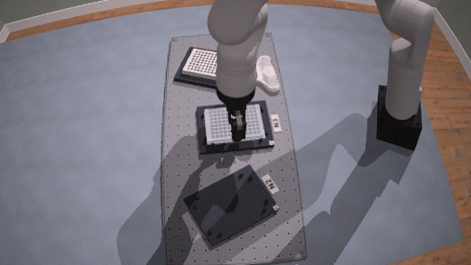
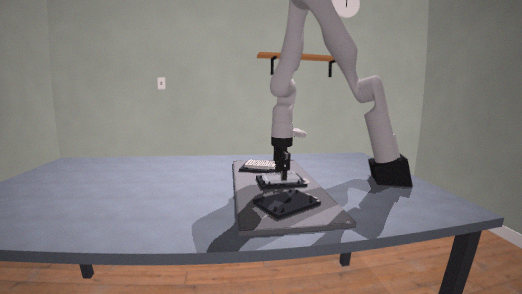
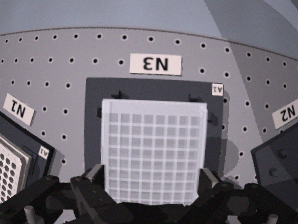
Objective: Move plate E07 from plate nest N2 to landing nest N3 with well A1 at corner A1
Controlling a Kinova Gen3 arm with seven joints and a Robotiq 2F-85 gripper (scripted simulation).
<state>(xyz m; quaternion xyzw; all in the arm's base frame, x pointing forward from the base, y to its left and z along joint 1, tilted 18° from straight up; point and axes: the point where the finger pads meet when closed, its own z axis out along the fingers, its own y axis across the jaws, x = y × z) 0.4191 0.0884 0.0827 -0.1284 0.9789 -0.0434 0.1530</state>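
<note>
Plate E07 (image 1: 229,125), a white well plate, is held right over the dark landing nest N3 in the middle of the grey perforated base. I cannot tell whether it touches the nest. My gripper (image 1: 237,128) is shut on the plate across its width. In the wrist view the plate (image 3: 153,149) sits between the two pads, inside the nest outline, with the N3 label (image 3: 154,64) beyond it and an A1 mark (image 3: 217,90) at the nest's far right corner. Nest N2 (image 1: 231,204) is empty at the front. Plate E01 (image 1: 201,62) lies on nest N1 at the back.
A white ribbed part of my arm shows right of N1. The arm's black base (image 1: 399,122) stands on the table to the right. The N2 label (image 1: 269,183) lies beside its nest. The grey base plate's edges (image 1: 168,135) bound the nests.
</note>
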